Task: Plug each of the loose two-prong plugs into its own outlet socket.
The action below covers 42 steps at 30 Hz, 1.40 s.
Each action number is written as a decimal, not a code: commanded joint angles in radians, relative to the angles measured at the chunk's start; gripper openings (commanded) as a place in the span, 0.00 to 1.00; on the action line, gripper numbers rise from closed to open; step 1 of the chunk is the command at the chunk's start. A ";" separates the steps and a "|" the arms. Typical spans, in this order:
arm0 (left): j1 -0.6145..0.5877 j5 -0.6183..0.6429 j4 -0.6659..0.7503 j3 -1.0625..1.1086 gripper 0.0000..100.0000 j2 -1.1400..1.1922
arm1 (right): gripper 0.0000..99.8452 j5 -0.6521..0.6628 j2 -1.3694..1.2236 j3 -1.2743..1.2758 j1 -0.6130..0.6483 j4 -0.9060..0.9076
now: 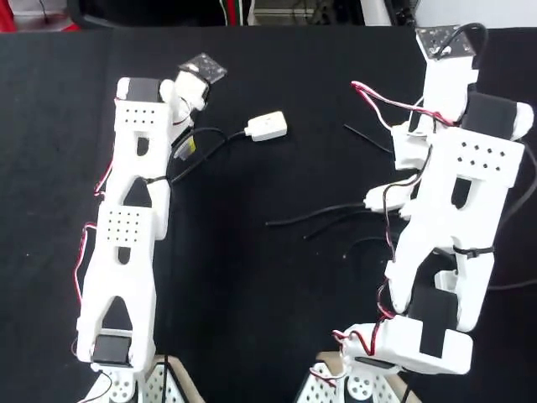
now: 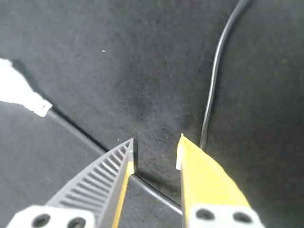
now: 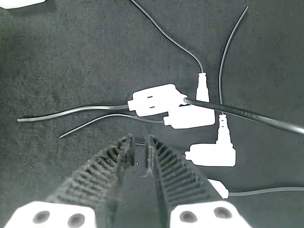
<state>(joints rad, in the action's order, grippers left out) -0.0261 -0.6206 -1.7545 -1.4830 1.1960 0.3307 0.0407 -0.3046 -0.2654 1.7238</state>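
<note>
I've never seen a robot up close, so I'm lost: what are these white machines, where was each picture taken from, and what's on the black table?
These are two small robot arms, a left arm and a right arm, at a black table. One picture looks down from above. The other two come from a camera on each arm's wrist, looking along its gripper, the pincer at its tip. The left gripper is open over bare cloth and black cables. The right gripper, open only narrowly, hovers by white plugs and a two-slot socket. Another white connector lies near the left arm. Neither gripper holds anything.
</note>
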 commanded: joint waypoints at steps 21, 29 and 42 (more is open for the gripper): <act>0.200 -0.158 0.387 1.509 0.16 -1.065 | 0.05 0.058 0.005 0.077 0.011 -0.051; 0.202 -0.164 0.910 1.756 0.16 -1.065 | 0.05 0.071 0.004 0.110 0.012 -0.084; 0.231 -0.071 0.942 1.819 0.16 -0.993 | 0.05 0.071 0.004 0.163 0.023 -0.129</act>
<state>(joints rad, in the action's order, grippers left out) 0.1949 -0.7787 -0.8247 0.3521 0.1849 0.3951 0.0407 -0.1312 -0.2654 1.6103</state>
